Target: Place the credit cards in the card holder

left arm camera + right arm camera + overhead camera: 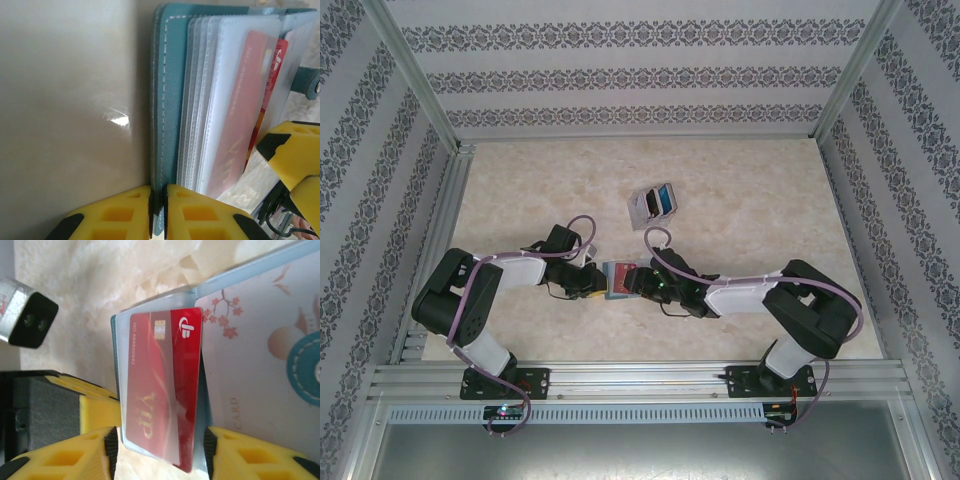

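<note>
Left gripper (pixel 159 202): fingers pinched almost together on the teal cover edge of the card holder (pixel 169 100), with the cover caught in the thin slit between the pads. Right gripper (pixel 159 452): jaws parted, one finger either side of the near end of the red card (pixel 162 385). A slim gap shows on each side, so I'm clamping nothing there.

Table (pixel 520 190): pale marbled top, patterned walls around it.

Left arm (pixel 470 300) and right arm (pixel 800 300) reach inward from the near edge. The wrists face each other, with the holder between the two grippers, over the near-middle of the table. Can't tell if it rests on the top.

Holder: open, teal outer cover with white stitching, and a stack of clear sleeves fanned just beside it. The red card sits in one of those sleeves. From my left wrist most of it lies under frosted plastic, with one end showing bare. From my right wrist I see the gold "VIP" lettering and a chip.

Clear stand (pixel 637 207): farther back on the table, well apart from the holder, tilted. It holds a dark card (pixel 650 203) and a blue card (pixel 665 198).

Pale blossom-printed panel (pixel 250 355) marked "CARD" lies beside the red card.

Teal snap tab (pixel 306 371) with pale stitching sits at the frame edge of my right wrist view.
</note>
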You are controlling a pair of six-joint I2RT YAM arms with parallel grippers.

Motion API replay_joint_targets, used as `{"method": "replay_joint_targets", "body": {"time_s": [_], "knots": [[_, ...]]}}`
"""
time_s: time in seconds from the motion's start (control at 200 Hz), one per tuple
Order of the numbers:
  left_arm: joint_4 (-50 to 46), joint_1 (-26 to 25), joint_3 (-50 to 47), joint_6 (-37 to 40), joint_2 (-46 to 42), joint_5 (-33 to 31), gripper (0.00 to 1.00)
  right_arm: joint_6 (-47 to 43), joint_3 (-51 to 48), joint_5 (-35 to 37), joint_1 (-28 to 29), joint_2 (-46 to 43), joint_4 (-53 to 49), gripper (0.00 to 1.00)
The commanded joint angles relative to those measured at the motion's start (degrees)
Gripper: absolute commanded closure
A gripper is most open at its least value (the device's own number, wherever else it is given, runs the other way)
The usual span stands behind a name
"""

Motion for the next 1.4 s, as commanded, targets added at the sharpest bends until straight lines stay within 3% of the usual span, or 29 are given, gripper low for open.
{"method": "replay_joint_targets", "body": {"time_s": [0.0, 0.12, 0.26, 0.33, 0.58, 0.859, 1.399], "knots": [[0.19, -2.7, 0.93, 1.75, 2.31, -0.75, 0.85, -4.78, 2.98, 0.35, -0.57, -2.95, -13.23, 0.46], [-1.13, -2.59, 1.41, 2.2, 1.1, -1.61, 0.86, -7.41, 4.59, 1.56, -1.27, -5.22, -18.4, 0.5], [-3.34, -1.72, 1.55, 2.48, -2.78, -4.59, 0.87, -10.63, 7.57, 0.68, -3.08, -4.53, -20.15, 0.73], [-4.62, -1.14, 1.71, 2.89, -4.75, -6.37, 0.87, -12.31, 9.94, -0.09, -3.63, -2.65, -21.64, 0.79], [-5.49, 0.6, 3.82, 3.19, -4.33, -8.51, 0.86, -15.13, 14.37, -3.57, -5.61, 4.34, -21.24, 0.86], [-4.59, 0.94, 4.36, 3.09, -0.98, -7.53, 0.86, -15.86, 17.02, -6.4, -6.13, 9.98, -19.5, 0.86], [-3.73, 1.13, 3.67, 3.88, 1.61, -7.0, 0.89, -18.72, 22.61, -7.65, -6.26, 13.64, -17.93, 0.86]]}}
